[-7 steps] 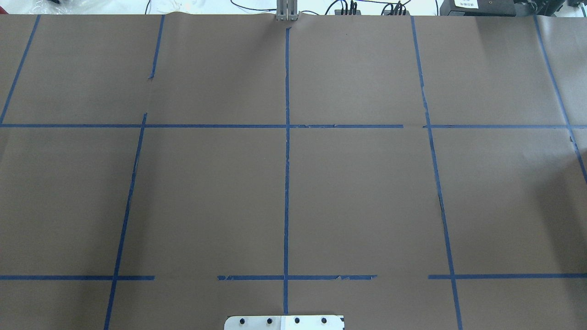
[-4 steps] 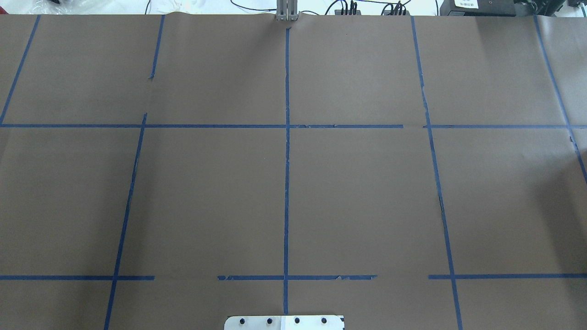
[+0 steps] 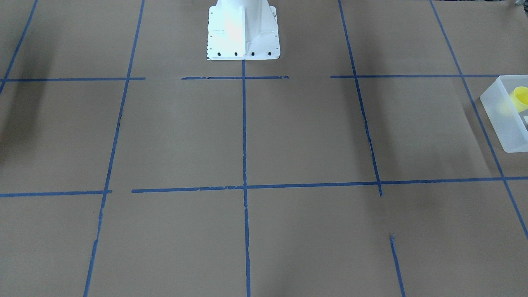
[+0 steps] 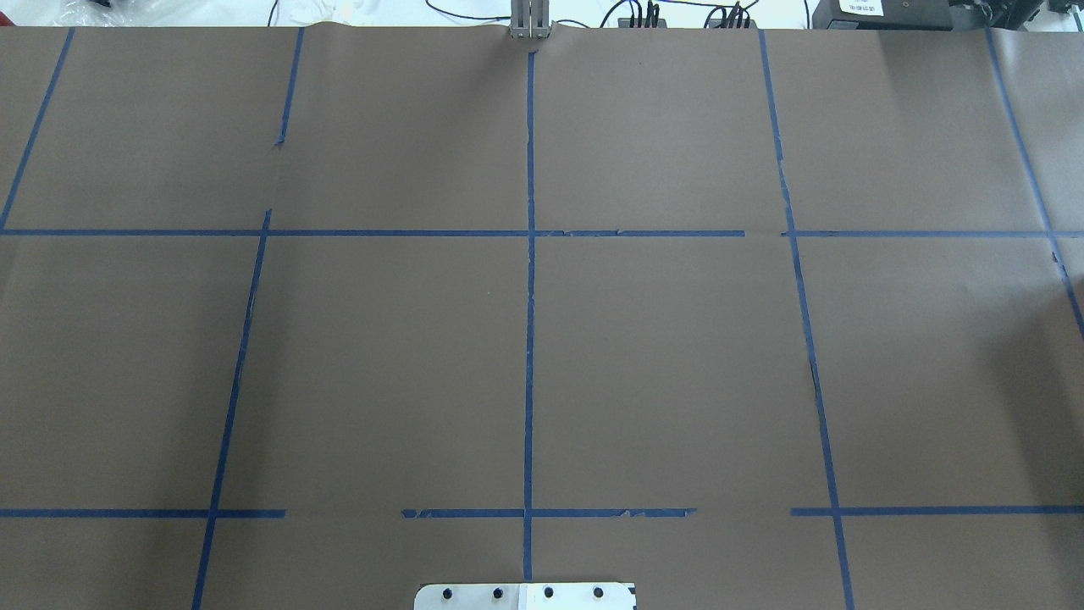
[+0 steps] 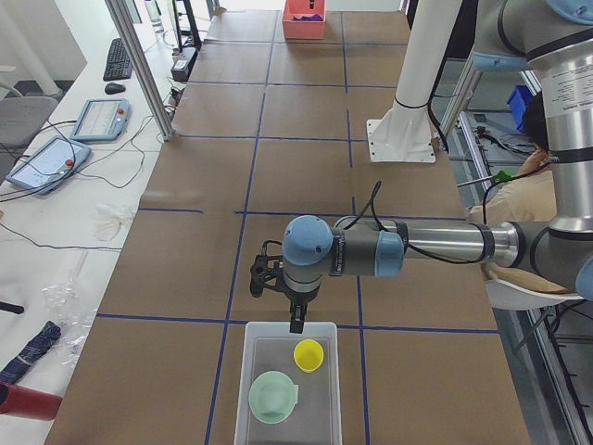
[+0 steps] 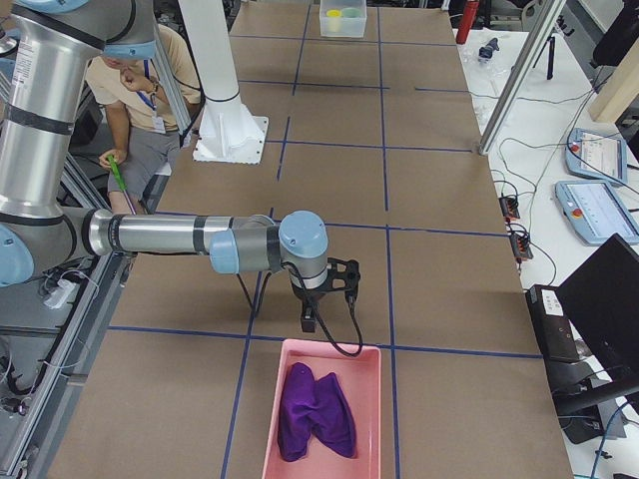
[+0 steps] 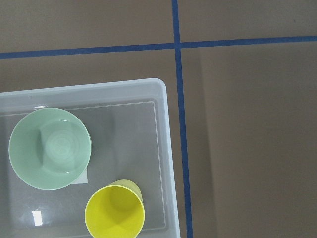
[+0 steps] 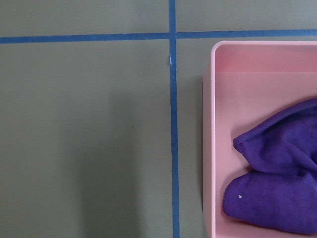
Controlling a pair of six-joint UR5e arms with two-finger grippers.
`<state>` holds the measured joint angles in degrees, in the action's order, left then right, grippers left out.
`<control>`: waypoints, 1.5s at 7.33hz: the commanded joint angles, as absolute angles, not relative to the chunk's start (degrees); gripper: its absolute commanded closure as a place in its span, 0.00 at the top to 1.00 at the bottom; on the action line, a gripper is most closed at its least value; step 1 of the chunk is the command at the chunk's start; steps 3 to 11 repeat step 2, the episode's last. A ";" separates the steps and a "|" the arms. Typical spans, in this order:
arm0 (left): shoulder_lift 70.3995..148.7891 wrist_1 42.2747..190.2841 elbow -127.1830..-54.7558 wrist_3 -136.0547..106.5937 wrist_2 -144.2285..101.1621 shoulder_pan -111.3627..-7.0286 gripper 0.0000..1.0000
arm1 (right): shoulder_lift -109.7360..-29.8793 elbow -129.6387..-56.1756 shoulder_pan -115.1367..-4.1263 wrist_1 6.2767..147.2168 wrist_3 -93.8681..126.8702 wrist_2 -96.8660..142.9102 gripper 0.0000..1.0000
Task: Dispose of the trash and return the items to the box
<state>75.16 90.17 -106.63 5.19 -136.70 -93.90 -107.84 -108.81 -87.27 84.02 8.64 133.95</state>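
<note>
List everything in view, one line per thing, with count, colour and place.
bin: one, frosted white, at the table's end on the robot's left
cup: one, yellow, in the bin
bowl: one, pale green, in the bin beside the cup
tray: one, pink, at the table's end on the robot's right
cloth: one, purple, bunched in the tray
table: one, covered in brown paper
tape: blue lines, a grid over the paper
pedestal: one, white, at the robot's edge of the table
person: one, seated behind the pedestal
left gripper: one, black, by the bin's edge; open or shut cannot be told
right gripper: one, black, by the tray's edge; open or shut cannot be told
</note>
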 commanded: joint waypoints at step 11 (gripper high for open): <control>75.06 90.18 -106.79 5.19 -136.67 -94.04 1.00 | -107.84 -108.81 -87.28 83.94 8.26 133.95 1.00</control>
